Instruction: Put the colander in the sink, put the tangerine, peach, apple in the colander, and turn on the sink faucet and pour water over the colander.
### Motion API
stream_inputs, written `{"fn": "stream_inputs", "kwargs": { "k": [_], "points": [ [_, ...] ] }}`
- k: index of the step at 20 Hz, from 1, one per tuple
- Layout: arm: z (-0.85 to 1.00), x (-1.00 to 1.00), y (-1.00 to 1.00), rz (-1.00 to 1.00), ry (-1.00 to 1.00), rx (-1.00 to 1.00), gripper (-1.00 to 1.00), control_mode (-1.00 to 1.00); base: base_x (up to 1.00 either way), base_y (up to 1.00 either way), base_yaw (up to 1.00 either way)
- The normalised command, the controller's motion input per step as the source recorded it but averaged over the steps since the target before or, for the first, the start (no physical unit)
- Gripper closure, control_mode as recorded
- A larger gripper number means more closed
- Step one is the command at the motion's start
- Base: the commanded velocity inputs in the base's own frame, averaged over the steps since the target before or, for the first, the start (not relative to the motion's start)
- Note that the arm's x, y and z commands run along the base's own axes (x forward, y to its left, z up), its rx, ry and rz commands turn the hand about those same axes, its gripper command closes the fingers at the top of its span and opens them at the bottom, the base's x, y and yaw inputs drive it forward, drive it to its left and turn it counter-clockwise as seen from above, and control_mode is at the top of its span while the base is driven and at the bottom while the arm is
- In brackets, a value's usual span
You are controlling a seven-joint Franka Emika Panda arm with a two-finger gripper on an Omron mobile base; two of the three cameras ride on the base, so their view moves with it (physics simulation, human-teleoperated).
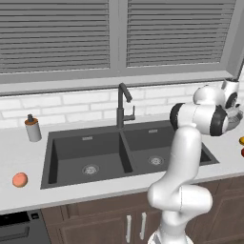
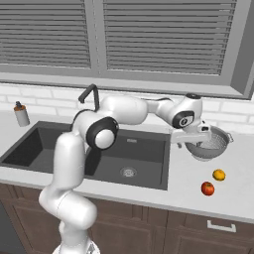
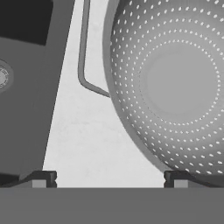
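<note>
The colander (image 2: 211, 144) stands upright on the counter (image 2: 188, 198), to the right of the sink (image 2: 149, 163), near the tiled back wall. It is outside both basins. The pincer (image 2: 191, 140) hovers at the colander's left rim, on the side facing the sink. Its jaws stand wide apart and hold nothing. In the hand view, one fingertip (image 3: 41, 178) lies over the sink edge and the other is at the colander (image 3: 175, 83) rim, with bare counter between them; whether that fingertip touches the rim cannot be told. One thin side handle (image 3: 85, 65) of the colander projects toward the sink.

The tangerine (image 2: 219, 174) and the apple (image 2: 208, 188) lie on the counter in front of the colander, near each other and apart from it. The peach (image 1: 19, 179) lies on the counter left of the sink, near the front edge. The sink faucet (image 1: 123, 105) stands behind the divider between the basins. A soap dispenser (image 1: 32, 127) stands at the sink's far left rear corner.
</note>
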Motion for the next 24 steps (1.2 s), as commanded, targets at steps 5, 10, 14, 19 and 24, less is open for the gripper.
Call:
{"fn": "stream_inputs", "kwargs": {
  "k": [5, 10, 14, 19, 24],
  "points": [
    [0.00, 0.19, -0.04, 0.00, 0.00, 0.00, -1.00, -1.00, 0.00, 0.00, 0.00],
    [0.00, 0.24, -0.02, 0.00, 0.00, 0.00, -1.00, -1.00, 0.00, 0.00, 0.00],
    [-0.10, 0.19, 0.00, 0.01, 0.00, 0.00, -1.00, -1.00, 0.00, 0.00, 0.00],
    [-0.12, 0.18, -0.02, 0.02, 0.00, 0.00, -1.00, -1.00, 0.00, 0.00, 0.00],
    [-0.07, 0.23, -0.09, 0.00, 0.00, 0.00, -1.00, -1.00, 0.00, 0.00, 0.00]
  ]
}}
